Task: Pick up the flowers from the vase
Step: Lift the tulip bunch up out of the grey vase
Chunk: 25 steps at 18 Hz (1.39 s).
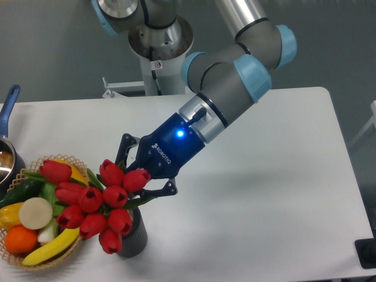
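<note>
A bunch of red tulip flowers with green stems and leaves hangs tilted toward the left, above the front left of the table. My gripper is shut on the stems just behind the buds. Directly below stands the vase, a short dark grey ribbed cylinder near the table's front edge. The buds cover the vase mouth, so I cannot tell whether the stem ends are still inside it.
A woven wicker basket with yellow, orange and green fruit and vegetables sits just left of the vase, under the flower heads. A pot with a blue handle stands at the far left edge. The arm's base is at the back.
</note>
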{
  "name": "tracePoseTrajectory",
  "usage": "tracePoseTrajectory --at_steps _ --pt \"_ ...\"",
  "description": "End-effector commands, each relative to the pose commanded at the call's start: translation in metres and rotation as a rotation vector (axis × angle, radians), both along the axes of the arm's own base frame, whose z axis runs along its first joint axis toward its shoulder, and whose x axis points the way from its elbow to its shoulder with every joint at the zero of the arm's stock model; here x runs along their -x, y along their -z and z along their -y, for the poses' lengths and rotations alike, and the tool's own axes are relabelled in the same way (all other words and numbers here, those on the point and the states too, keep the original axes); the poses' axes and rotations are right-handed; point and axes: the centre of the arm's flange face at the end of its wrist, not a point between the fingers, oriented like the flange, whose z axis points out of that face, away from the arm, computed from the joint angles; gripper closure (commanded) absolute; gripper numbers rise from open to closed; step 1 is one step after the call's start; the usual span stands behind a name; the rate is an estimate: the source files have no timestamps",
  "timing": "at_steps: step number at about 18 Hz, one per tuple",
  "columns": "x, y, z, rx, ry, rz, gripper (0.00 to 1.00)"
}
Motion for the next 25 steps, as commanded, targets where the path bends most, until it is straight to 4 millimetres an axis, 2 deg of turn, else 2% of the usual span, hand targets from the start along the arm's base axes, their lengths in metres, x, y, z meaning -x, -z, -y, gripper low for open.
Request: tracePoseTrajectory --at_steps 5,7,10,19,22,25 --pt "0.016 -0.009 0.012 -0.02 -0.016 0.039 1.0" --pt "0.029 -0.023 0.021 -0.023 -0.043 0.079 1.0" --pt "0.048 -0.03 0.035 -0.032 -0.076 0.067 1.0" --pt "0.11 -0.022 0.091 -0.048 -0.188 -0.009 1.0" --pt "0.122 -0.017 0.101 -0.051 -0.206 -0.083 1.0" --pt "0.128 -0.002 0.109 0.029 -0.261 -0.193 1.0"
